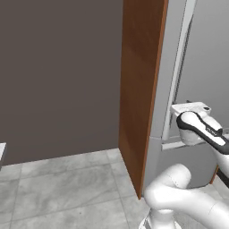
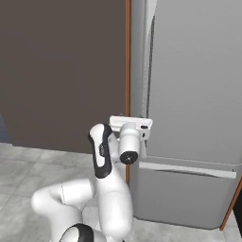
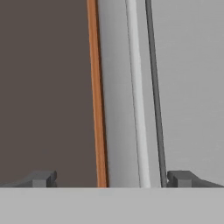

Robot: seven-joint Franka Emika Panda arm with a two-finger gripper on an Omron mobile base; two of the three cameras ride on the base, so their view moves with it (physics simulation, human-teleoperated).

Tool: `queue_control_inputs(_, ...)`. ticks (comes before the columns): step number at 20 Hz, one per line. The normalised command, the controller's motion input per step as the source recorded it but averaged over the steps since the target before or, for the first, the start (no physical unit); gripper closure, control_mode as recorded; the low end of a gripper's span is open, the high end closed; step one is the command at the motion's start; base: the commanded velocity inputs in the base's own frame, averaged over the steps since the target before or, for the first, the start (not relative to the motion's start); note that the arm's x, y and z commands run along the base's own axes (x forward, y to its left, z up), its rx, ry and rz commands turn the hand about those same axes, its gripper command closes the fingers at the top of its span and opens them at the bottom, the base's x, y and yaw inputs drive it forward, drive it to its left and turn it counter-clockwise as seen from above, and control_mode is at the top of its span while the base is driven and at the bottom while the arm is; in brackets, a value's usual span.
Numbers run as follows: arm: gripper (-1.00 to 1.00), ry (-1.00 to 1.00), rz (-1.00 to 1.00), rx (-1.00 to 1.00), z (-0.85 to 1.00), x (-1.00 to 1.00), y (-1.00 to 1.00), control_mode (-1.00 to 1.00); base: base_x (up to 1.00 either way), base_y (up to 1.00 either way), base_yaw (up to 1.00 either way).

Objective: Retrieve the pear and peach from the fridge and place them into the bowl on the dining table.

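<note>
The tall light-grey fridge stands shut before you, beside an orange-brown wooden panel. Your gripper is spread wide and empty, its fingertips flanking the fridge's long vertical handle.

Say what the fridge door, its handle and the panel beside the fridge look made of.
Fridge: light-grey, flat and matte, like painted or brushed metal; the rendering leaves it open. Handle: a pale, long vertical bar, slightly brighter, probably metal too. Panel: orange-brown with faint grain, looks like wood.
</note>
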Motion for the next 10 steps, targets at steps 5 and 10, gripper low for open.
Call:
queue_control_inputs(5, -1.0, 0.0, 0.0, 0.0, 0.04, 0.45, 0.0, -1.0, 0.0, 0.0, 0.0)
queue_control_inputs(10, -1.0, 0.0, -0.01, 0.0, 0.08, 0.36, 0.0, -1.0, 0.0, 0.0, 0.0)
